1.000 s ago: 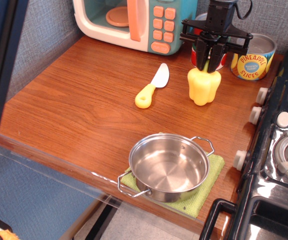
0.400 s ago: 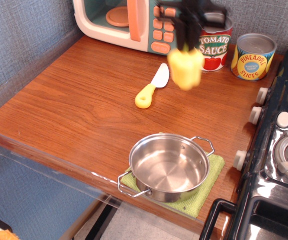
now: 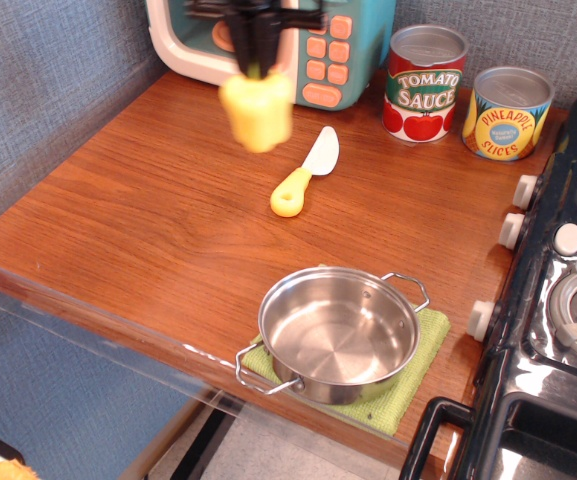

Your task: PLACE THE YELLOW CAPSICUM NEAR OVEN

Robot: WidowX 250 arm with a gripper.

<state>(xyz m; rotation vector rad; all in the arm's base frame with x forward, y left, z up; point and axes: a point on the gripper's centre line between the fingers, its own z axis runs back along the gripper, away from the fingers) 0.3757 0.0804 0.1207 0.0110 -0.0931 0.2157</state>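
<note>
The pale-yellow capsicum [image 3: 257, 110] hangs in the air, blurred by motion, in front of the oven [image 3: 268, 45] at the back of the wooden counter. My gripper [image 3: 253, 65] is shut on its stem from above. The oven is a teal toy microwave with a cream door frame, an orange handle and orange buttons. The gripper and capsicum hide part of its door.
A yellow-handled toy knife [image 3: 304, 172] lies mid-counter. A tomato sauce can [image 3: 425, 83] and a pineapple slices can [image 3: 507, 112] stand at the back right. A steel pot [image 3: 339, 332] sits on a green cloth [image 3: 408, 385] at the front. A black stove [image 3: 558, 300] is at the right.
My gripper lifted the capsicum off the counter near the cans and carried it left across the counter to the front of the oven door.
</note>
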